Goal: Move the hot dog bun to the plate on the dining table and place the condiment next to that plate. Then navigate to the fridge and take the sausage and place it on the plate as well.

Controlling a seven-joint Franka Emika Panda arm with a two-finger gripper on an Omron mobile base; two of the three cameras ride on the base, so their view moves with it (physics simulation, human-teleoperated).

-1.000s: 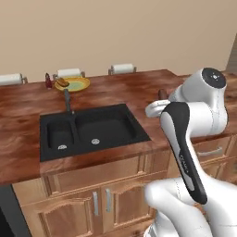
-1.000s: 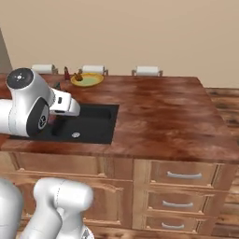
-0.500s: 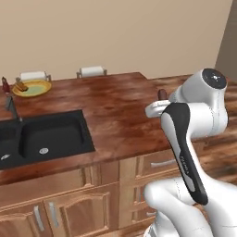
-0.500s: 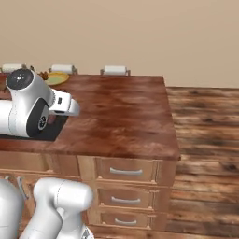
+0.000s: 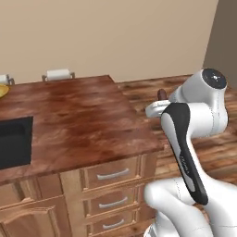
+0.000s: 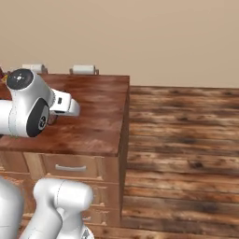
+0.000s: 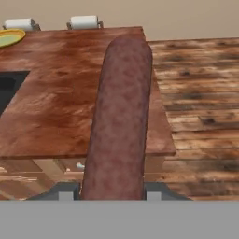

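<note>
— Dining table (image 7: pixel 56 107) ahead; where's the sausage (image 7: pixel 120 121)?
— Clamped in my gripper (image 7: pixel 112 192), jaws tight on it. I judge delivery is under way: next, reach the plate (image 7: pixel 10 37) far left.

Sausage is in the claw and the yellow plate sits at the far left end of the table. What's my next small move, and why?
Probably drive the base right, past the dining table's right end. The claw is shut on the sausage, but the plate lies far off at the table's left end, beyond the sink, likely out of reach.
</note>
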